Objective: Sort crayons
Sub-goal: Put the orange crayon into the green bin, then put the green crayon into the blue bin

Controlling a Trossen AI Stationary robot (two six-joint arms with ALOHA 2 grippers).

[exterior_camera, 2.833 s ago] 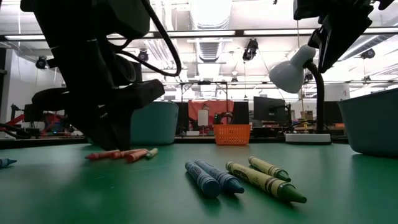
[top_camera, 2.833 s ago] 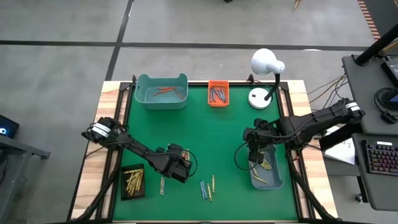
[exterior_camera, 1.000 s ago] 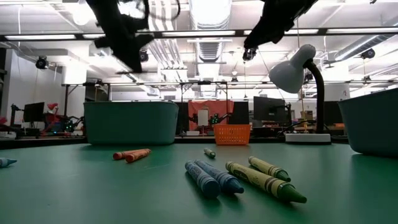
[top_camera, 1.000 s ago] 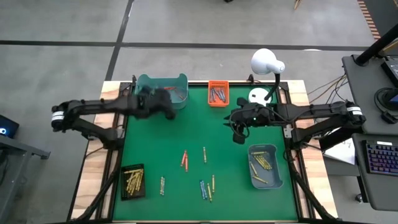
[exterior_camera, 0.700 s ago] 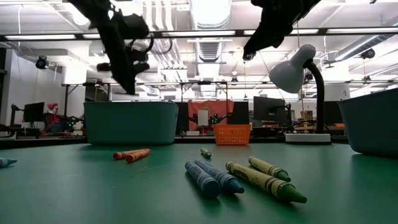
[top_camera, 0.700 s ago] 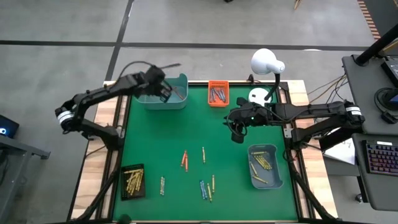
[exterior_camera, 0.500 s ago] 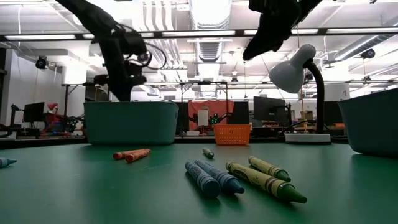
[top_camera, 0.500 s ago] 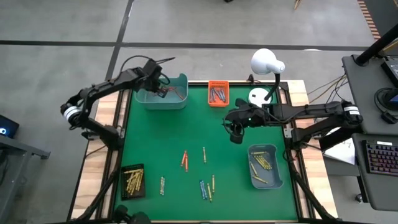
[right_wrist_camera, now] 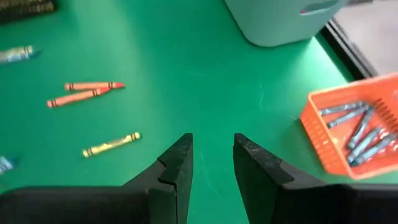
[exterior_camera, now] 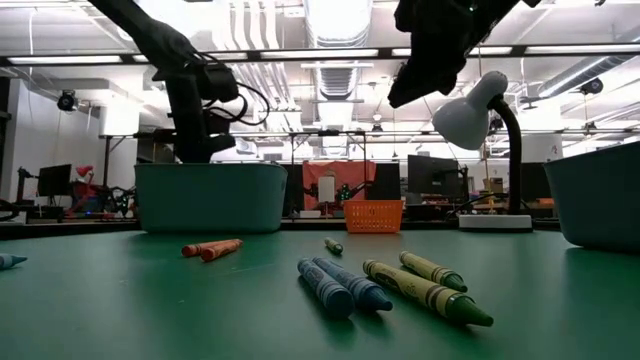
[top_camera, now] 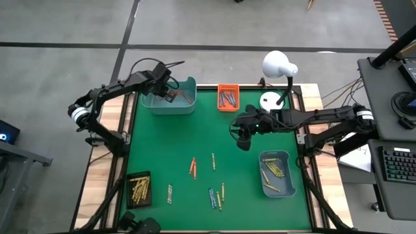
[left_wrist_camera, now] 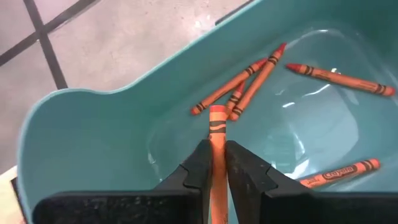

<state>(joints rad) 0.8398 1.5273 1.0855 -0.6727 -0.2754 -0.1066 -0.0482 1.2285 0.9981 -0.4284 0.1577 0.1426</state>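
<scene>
Left gripper (left_wrist_camera: 217, 163) clamps orange crayon (left_wrist_camera: 217, 134) over teal bin (left_wrist_camera: 74, 137). Right gripper (right_wrist_camera: 212, 152) empty, fingers apart. Crayon light, stiff, waxy-slick, snappable; grip mid-length.

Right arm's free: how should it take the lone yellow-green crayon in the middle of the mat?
Grip the yellow-green crayon at mid-length, coming straight down. It lies flat and apart from the two orange crayons, so the open right gripper can straddle its thin barrel crosswise.
</scene>
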